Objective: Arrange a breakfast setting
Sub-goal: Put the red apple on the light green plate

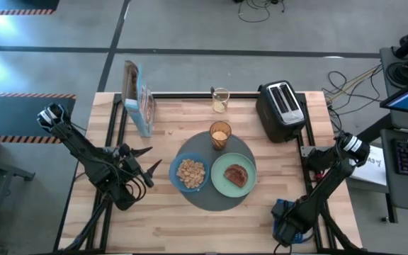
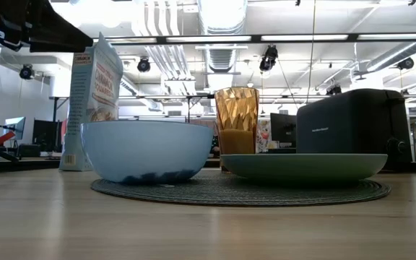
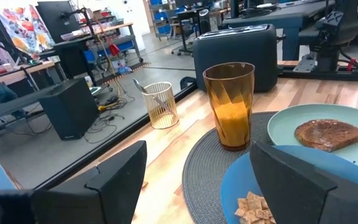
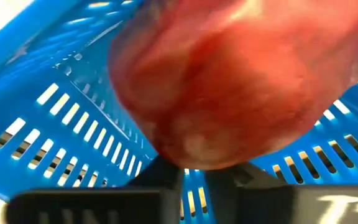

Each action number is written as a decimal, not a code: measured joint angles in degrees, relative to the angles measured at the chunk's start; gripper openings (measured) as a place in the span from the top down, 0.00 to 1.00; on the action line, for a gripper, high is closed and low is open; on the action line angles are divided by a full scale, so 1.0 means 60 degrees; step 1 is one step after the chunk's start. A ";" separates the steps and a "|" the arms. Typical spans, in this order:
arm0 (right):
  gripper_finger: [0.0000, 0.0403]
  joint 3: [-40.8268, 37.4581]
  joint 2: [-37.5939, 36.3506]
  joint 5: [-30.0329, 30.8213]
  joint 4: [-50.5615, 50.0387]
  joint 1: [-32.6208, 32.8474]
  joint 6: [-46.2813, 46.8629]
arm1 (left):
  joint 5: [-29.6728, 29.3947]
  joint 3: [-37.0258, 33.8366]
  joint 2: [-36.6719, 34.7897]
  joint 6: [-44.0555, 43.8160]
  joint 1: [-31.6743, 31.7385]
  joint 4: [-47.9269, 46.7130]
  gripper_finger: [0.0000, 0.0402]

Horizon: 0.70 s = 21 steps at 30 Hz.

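Toaster (image 1: 280, 108), cereal box (image 1: 139, 99), perhaps apple (image 4: 229, 81).

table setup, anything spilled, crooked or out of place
Mostly tidy: bowl, plate and glass sit upright on the mat. One small crumb-like bit lies loose on the bare wood beside the cereal box.

1. The round mat (image 1: 217, 193) under my setting is dark grey, woven in fine rings.
2. The bowl (image 1: 190, 172) is blue, holding tan cereal squares.
3. The plate (image 1: 233, 174) is pale green, with brown toast (image 1: 237, 174).
4. The faceted glass (image 1: 220, 134) is amber, its drink orange.
5. The toaster (image 1: 280, 110) is black.
6. The slotted basket (image 4: 61, 106) before my right wrist is bright blue, behind a mottled red thing (image 4: 229, 74).
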 joint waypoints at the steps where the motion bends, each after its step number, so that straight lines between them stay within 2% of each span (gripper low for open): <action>1: 0.92 0.0000 0.0000 0.0047 -0.0010 0.0005 0.0033 | 0.0000 0.0000 0.0000 0.0000 0.0000 -0.0004 0.33; 3: 0.96 0.0004 0.0000 0.0150 -0.0076 0.0022 0.0213 | 0.0000 0.0000 0.0000 -0.0002 0.0000 -0.0002 0.33; 6: 0.96 -0.0005 0.0067 0.0140 -0.0091 0.0022 0.0383 | 0.0008 0.0000 0.0000 0.0000 0.0000 0.0015 0.33; 12: 0.89 -0.0232 0.0073 -0.0431 -0.0109 0.0022 0.0696 | 0.0114 0.0000 0.0000 -0.0004 0.0000 0.0081 0.33; 18: 0.81 -0.0255 0.0073 -0.0354 -0.0095 0.0022 0.0443 | 0.0120 0.0000 0.0000 -0.0004 0.0000 0.0084 0.33; 21: 0.80 -0.0255 0.0073 -0.0347 -0.0094 0.0022 0.0400 | 0.0123 0.0000 0.0000 -0.0004 0.0000 0.0094 0.33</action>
